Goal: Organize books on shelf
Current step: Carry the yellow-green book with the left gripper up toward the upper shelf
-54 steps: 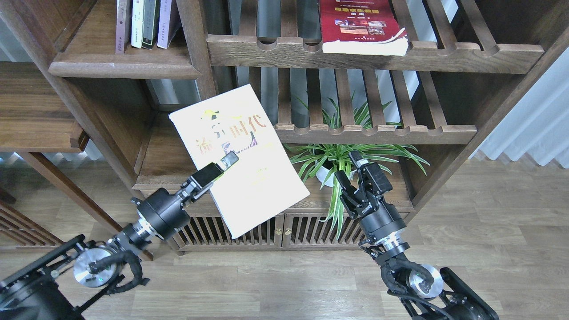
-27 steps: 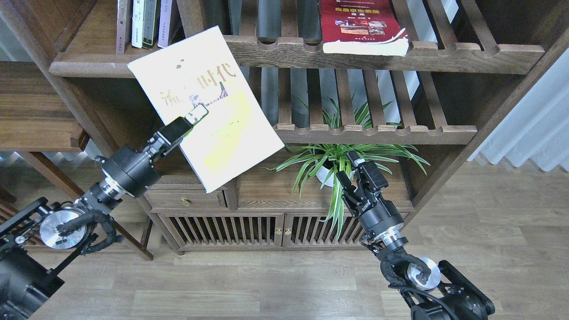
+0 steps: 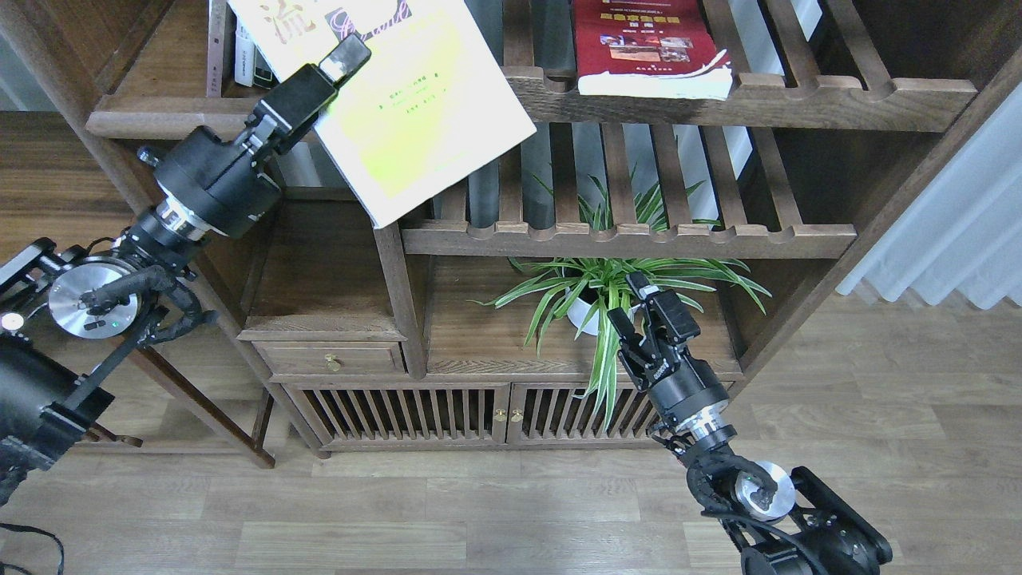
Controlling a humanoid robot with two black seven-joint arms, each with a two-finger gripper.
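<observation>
- The yellow book point(image 3: 407, 120) is clamped by the left gripper point(image 3: 339, 64), with one finger point(image 3: 345, 60) seen pressed flat on the cover near the spine edge; the other finger is hidden behind the book.
- The book is held up high and tilted, its top cut off by the frame edge, so only part of the title characters can be made out.
- Its lower corner is seen hanging in front of the upright post point(image 3: 399, 295), and its right corner overlaps the upper slatted rack point(image 3: 798, 100).
- The shelf point(image 3: 160, 120) is found at upper left, just behind the left gripper, with a few thin books point(image 3: 239, 56) stood upright on it, mostly covered by the yellow book.
- The red book point(image 3: 651, 48) is laid flat on the upper slatted rack, its pages facing out over the front rail.
- The right gripper point(image 3: 643, 315) is held low, in front of the plant point(image 3: 607, 287); its fingers are parted a bit and nothing is gripped.
- The plant is sat in a white pot on the cabinet top point(image 3: 495, 335), under the lower slatted rack point(image 3: 639, 235).
</observation>
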